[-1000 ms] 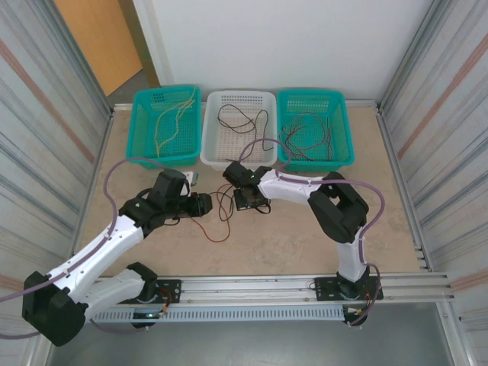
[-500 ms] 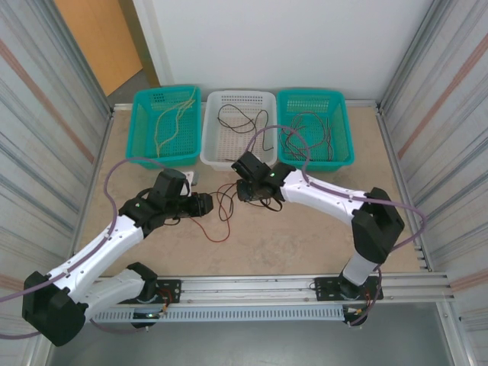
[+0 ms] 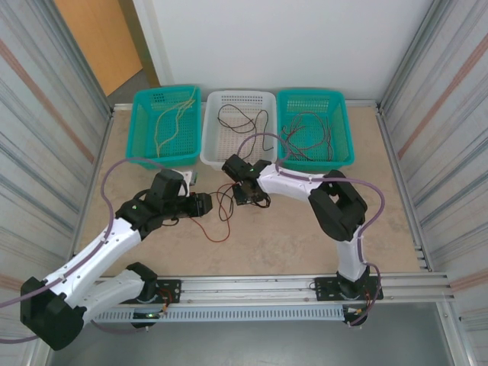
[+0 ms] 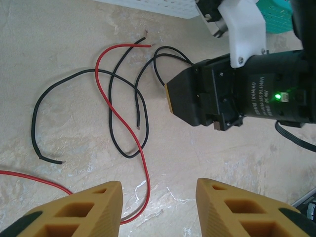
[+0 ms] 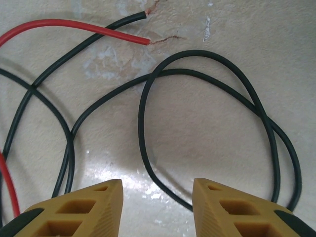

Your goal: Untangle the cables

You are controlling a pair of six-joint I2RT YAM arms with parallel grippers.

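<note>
A robot lab cell: corrugated metal walls enclose a beige table with aluminium rail.

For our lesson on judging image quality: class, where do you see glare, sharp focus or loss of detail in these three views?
Right wrist view: white glare patches on the table, black cable sharp. Left wrist view: a similar sheen beside the red cable. Top external view: even, soft light, but the cables between the arms look hair-thin.
</note>
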